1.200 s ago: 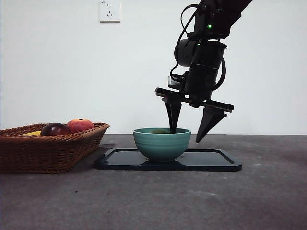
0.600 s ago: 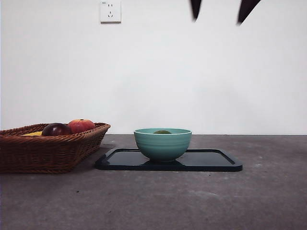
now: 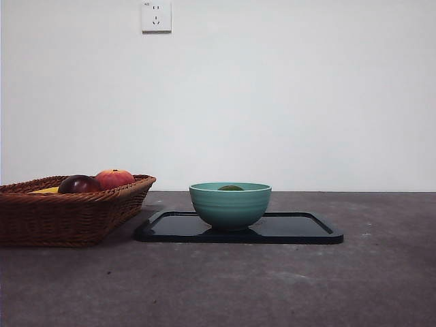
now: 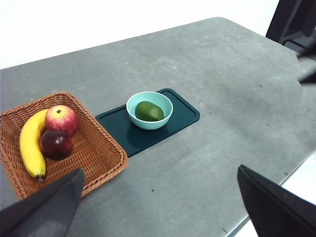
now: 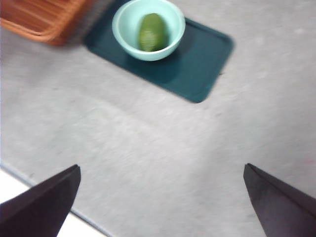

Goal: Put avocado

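The dark green avocado [image 4: 149, 111] lies inside the teal bowl [image 4: 149, 109], which stands on the dark tray [image 4: 185, 113]. In the front view only the avocado's top [image 3: 230, 187] shows above the bowl's rim [image 3: 230, 204]. The right wrist view shows the avocado [image 5: 151, 31] in the bowl [image 5: 148, 28] from high above. My left gripper [image 4: 158, 197] is open and empty, high above the table's near side. My right gripper [image 5: 160, 197] is open and empty, raised well away from the bowl. Neither gripper shows in the front view.
A woven basket [image 3: 68, 211] stands left of the tray [image 3: 300, 228]; it holds a banana [image 4: 30, 143], a red-orange fruit [image 4: 61, 119] and a dark maroon fruit [image 4: 56, 143]. A wall socket [image 3: 156, 15] is on the back wall. The table's edge [image 5: 44, 195] is near the right gripper.
The right gripper rose from the bowl, open, and left the front view upward. The avocado stays in the bowl. The basket and tray have not moved.
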`<action>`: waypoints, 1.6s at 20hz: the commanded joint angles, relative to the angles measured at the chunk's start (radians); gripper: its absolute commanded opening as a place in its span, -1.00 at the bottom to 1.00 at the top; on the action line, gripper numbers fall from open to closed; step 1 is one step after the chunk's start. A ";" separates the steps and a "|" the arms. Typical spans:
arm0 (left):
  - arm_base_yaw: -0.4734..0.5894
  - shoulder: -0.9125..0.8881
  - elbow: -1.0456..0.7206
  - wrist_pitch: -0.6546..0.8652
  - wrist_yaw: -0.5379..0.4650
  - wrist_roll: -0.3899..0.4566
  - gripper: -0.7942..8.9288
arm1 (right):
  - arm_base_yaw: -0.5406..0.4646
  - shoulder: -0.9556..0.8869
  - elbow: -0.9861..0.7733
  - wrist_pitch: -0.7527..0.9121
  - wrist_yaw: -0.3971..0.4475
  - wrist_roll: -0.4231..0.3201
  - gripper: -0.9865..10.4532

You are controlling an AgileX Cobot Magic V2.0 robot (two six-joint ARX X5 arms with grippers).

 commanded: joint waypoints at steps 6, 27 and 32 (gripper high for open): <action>-0.009 0.006 0.011 0.015 -0.002 -0.003 0.19 | 0.043 -0.334 -0.227 0.049 0.005 0.098 0.23; 0.002 0.011 0.006 0.018 -0.002 0.000 -0.80 | 0.043 -0.370 -0.232 0.050 0.023 0.103 -0.79; 0.432 0.031 -0.094 0.119 0.011 0.000 -0.80 | 0.043 -0.370 -0.232 0.050 0.023 0.103 -0.79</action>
